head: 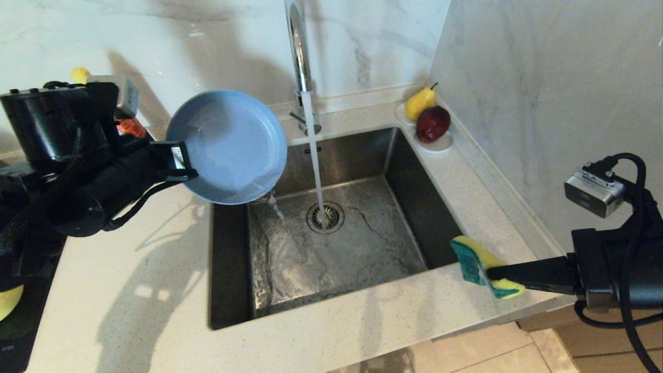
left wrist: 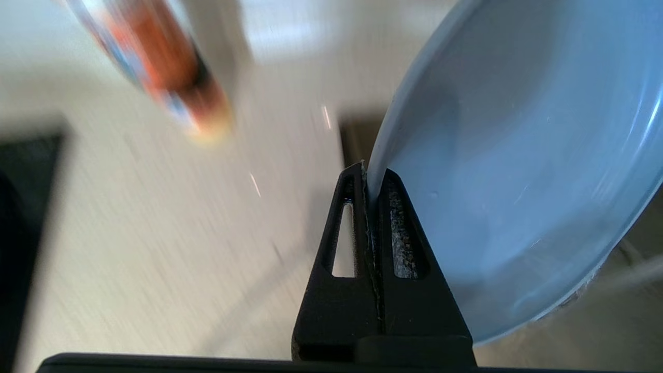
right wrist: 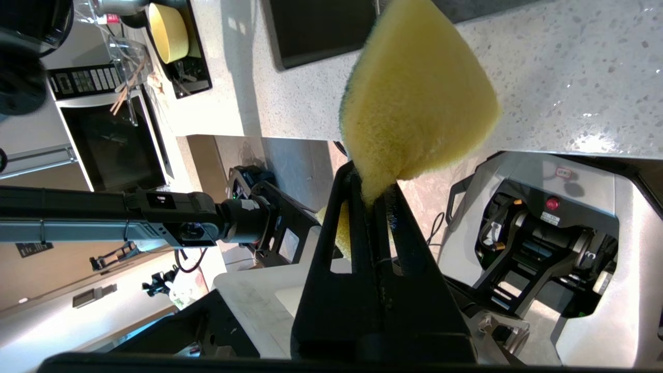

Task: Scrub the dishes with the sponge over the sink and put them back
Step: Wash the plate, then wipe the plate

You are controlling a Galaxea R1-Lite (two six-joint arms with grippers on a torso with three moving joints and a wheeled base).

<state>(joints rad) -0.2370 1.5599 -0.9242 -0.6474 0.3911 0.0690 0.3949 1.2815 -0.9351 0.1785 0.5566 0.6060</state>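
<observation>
Head view: our left gripper [head: 178, 161] jaws clamp the grey-blue plate [head: 228, 145] by its rim, tilted above the sink [head: 331, 228] corner; right gripper [head: 492, 274] over the bench [head: 129, 290] edge. Left wrist view: plate rim wedged between closed jaws. Right wrist view: jaws pinch the sponge [right wrist: 414, 103]

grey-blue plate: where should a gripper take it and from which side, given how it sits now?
By the thin rim, as the left gripper does now: one finger on each face of the plate, coming edge-on from the counter side. The plate is wide and shallow, tilted over the sink, so only the rim fits between the fingers.
</observation>
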